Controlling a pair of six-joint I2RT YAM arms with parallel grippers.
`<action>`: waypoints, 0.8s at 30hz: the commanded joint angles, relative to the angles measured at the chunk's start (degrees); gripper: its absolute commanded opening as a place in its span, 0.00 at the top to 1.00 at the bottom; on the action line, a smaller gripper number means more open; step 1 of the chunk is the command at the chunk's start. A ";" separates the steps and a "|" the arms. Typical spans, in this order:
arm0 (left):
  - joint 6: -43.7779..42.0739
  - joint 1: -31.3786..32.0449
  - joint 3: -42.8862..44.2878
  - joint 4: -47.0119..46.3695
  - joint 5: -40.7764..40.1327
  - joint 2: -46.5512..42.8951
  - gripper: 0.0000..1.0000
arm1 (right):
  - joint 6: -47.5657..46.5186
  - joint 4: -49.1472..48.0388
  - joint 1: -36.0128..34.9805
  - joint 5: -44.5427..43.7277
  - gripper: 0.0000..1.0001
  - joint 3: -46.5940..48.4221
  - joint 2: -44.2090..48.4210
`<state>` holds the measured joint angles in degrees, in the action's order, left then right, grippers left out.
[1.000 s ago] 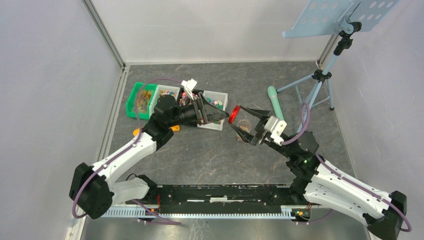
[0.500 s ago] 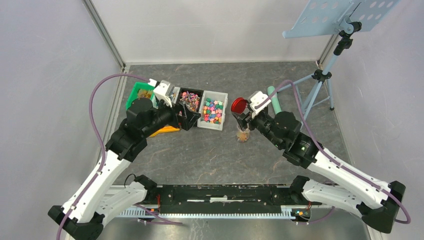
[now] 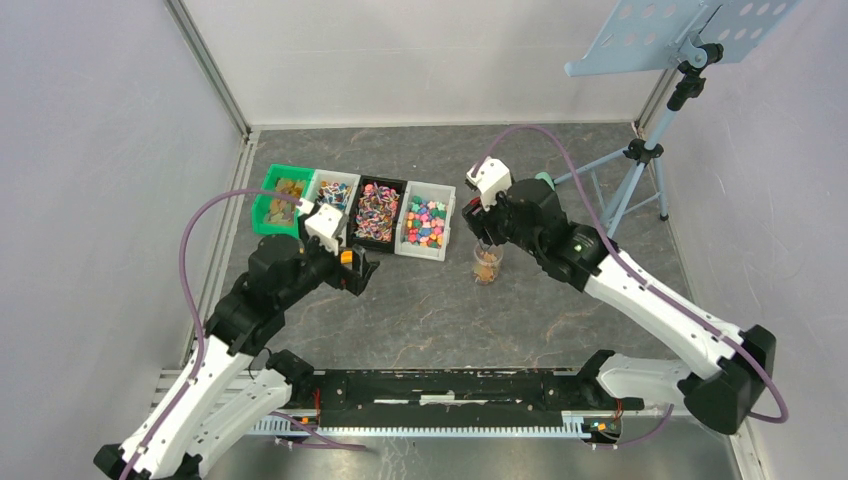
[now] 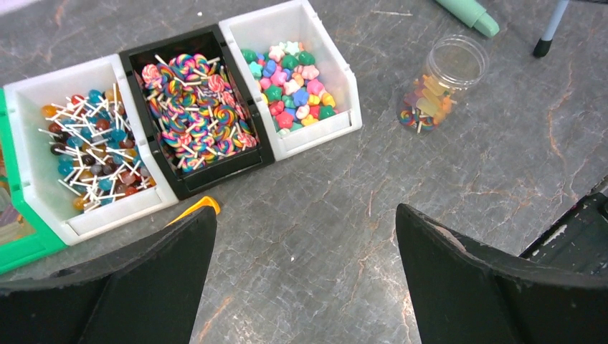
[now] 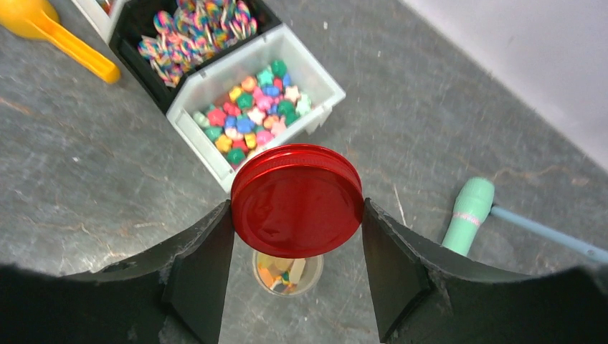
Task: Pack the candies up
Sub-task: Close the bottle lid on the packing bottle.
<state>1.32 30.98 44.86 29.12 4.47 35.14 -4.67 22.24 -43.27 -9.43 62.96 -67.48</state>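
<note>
Candies, loose stock: small star-shaped sweets in pink, green, yellow, blue and red. They lie in the end white bin, and other candy is already in the jar.

1. Bench: grey stone-look top that carries every item below.
2. Left hand: jaws spread as wide as they go and gripping nothing. It hovers over bare bench in front of the bins, close to the scoop, which I judge it is placed to pick up.
3. Right hand: jaws partly apart, clamped on opposite edges of the red lid. It hangs above and a little behind the jar.
4. Bins, four touching in a row so that one reach serves all. In order they are the green bin, a white bin of ball lollipops, a black bin of swirl lollipops and the white bin of star sweets.
5. Clear jar: upright, mouth open, just beside the end bin and partly filled.
6. Red lid: held steeply tilted above and a little behind the jar mouth, apparently for capping.
7. Orange scoop: lying on the bench before the bins.
</note>
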 commanded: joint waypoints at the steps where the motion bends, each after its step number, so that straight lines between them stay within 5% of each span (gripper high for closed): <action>1: -4.22 0.14 -0.74 -6.02 -1.27 -2.69 0.00 | 0.13 8.18 2.75 5.69 0.40 5.26 -4.92; 24: -5.01 0.18 -1.22 -5.67 -0.13 -2.26 0.00 | -2.45 25.93 6.30 11.90 0.48 15.88 -20.45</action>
<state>-0.97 30.98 43.66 26.00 3.55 32.56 -7.16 46.04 -37.06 2.42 76.29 -87.96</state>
